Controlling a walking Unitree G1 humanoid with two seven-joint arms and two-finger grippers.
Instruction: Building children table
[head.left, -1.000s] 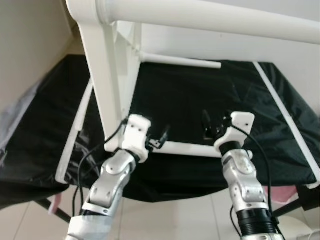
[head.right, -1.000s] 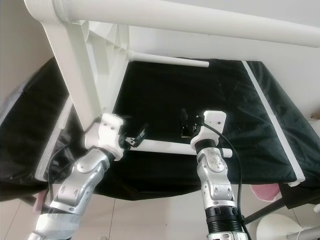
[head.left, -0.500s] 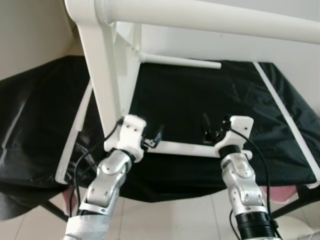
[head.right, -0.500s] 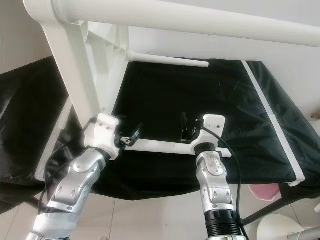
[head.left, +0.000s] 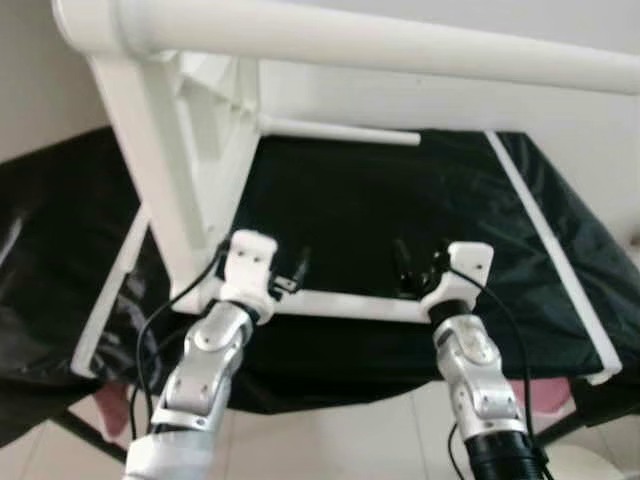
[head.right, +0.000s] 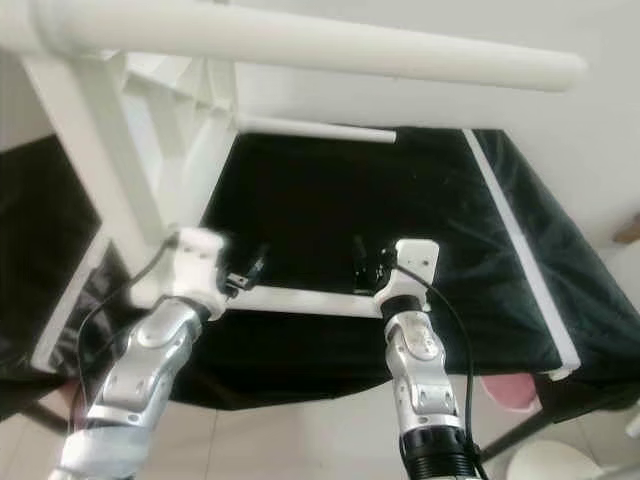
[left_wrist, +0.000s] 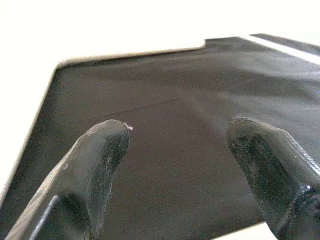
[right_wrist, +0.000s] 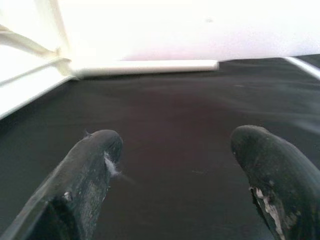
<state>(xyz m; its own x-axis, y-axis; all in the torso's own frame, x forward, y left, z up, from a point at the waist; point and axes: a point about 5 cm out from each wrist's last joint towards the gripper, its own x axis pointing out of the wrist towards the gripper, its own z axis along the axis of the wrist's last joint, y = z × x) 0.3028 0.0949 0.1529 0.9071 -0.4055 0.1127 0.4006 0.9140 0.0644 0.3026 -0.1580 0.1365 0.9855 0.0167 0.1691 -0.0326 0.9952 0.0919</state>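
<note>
A white children's table frame (head.left: 160, 180) stands tipped on a black cloth (head.left: 400, 210). One thick round leg (head.left: 400, 45) runs across the top of the eye views. A thin white rail (head.left: 345, 305) lies along the cloth's near edge, and another rail (head.left: 340, 130) sticks out at the back. My left gripper (head.left: 291, 274) hovers open just above the near rail's left end, beside the frame's upright; in the left wrist view the left gripper (left_wrist: 180, 130) has only cloth between its fingers. My right gripper (head.left: 416, 268) is open over the rail's right part, and in the right wrist view the right gripper (right_wrist: 175, 137) is empty.
White strips run along the cloth's right edge (head.left: 550, 250) and left edge (head.left: 110, 290). A wall stands behind. A pink object (head.left: 545, 395) lies on the tiled floor (head.left: 330, 440) below the cloth's right corner, by a dark stand leg.
The whole picture has shifted left and blurred a little, so the head camera moved. Both grippers stay open by the near rail, with the left one a little closer to the upright.
</note>
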